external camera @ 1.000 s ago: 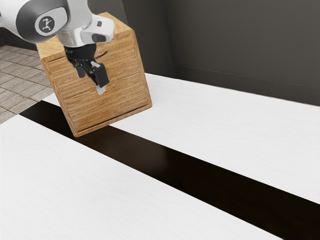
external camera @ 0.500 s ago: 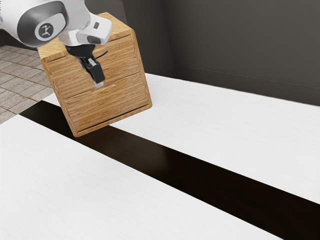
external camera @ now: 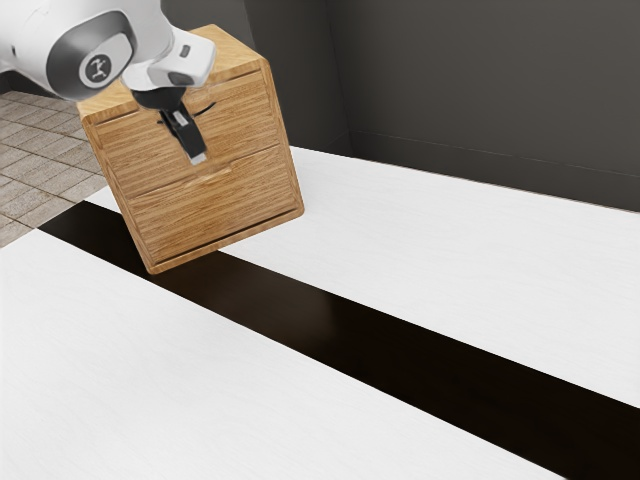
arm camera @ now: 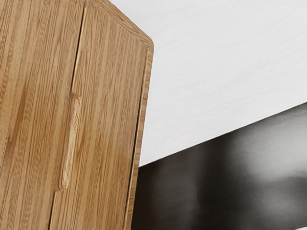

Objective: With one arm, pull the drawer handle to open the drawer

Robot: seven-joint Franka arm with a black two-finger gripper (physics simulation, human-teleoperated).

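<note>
Two drawer fronts sit flush in the wooden cabinet (external camera: 225, 205) in the exterior view, so nothing is pulled out. The whole opening is left to do, and I judge the step in hand to be lining up on a handle. The cabinet stands at the far end of the white surface (external camera: 450, 260), where the black stripe (external camera: 400, 350) begins, toward the exterior view's left. The arm (external camera: 95, 55) comes in from the upper left and points down across the upper drawer front. Its fingers (external camera: 193, 142) end at the seam between the two drawers. They line up as one slim dark bar, so I cannot tell whether they are spread or pressed together.

Seen from the wrist view, the cabinet front lies close to the hand. The drawer handle (arm camera: 69, 143) is a slim wooden grip on the seam, with nothing touching it.
</note>
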